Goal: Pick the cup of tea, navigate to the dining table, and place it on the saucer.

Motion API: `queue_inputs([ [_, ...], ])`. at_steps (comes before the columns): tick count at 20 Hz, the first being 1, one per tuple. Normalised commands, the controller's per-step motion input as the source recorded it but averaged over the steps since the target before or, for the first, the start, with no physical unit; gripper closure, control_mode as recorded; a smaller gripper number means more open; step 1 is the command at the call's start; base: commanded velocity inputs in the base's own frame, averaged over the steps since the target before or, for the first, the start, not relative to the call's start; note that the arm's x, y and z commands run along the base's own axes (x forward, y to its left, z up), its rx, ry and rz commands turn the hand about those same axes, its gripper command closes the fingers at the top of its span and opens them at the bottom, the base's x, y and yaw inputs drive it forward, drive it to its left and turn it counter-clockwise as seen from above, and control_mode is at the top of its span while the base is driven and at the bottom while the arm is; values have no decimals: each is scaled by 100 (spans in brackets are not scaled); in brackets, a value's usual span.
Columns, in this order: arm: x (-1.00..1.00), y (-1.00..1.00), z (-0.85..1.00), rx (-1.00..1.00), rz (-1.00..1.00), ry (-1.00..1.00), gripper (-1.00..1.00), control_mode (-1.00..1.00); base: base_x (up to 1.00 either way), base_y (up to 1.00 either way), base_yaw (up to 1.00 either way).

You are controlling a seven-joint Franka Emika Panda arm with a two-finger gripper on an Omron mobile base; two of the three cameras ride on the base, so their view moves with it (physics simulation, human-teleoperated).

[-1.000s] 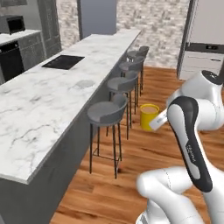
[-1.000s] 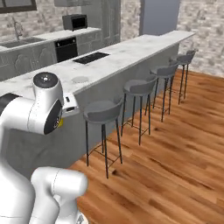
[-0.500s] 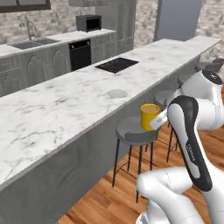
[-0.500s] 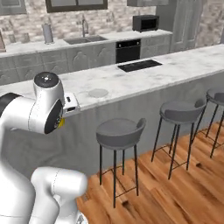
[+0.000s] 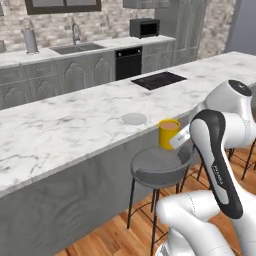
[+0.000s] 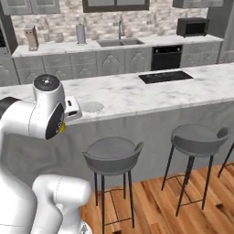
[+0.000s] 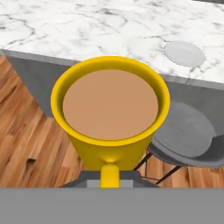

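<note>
The gripper [image 7: 110, 178] pinches the handle of a yellow cup of tea [image 5: 169, 133], held upright above a grey stool [image 5: 159, 167]. On the marble dining table [image 5: 60, 130] just beyond lies a small pale saucer [image 5: 134, 118].

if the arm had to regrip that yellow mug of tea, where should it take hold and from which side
Probably by the side handle of the small yellow mug of tea, coming in level from the handle side. The mug stands upright and is filled close to its rim, so a top or tilted grasp risks spilling. The gripper is shut on that handle now.
</note>
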Motion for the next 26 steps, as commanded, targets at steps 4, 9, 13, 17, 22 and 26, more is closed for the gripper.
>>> queue_inputs([
  [4,0,0,0,0,0,0,100,100,23,-41,24],
  [9,0,0,0,0,0,0,100,100,43,-21,34],
  [13,0,0,0,0,0,0,100,100,62,-32,48],
  [17,0,0,0,0,0,0,100,100,26,-55,31],
  [22,0,0,0,0,0,0,100,100,24,-75,5],
  [26,0,0,0,0,0,0,100,100,63,-30,0],
])
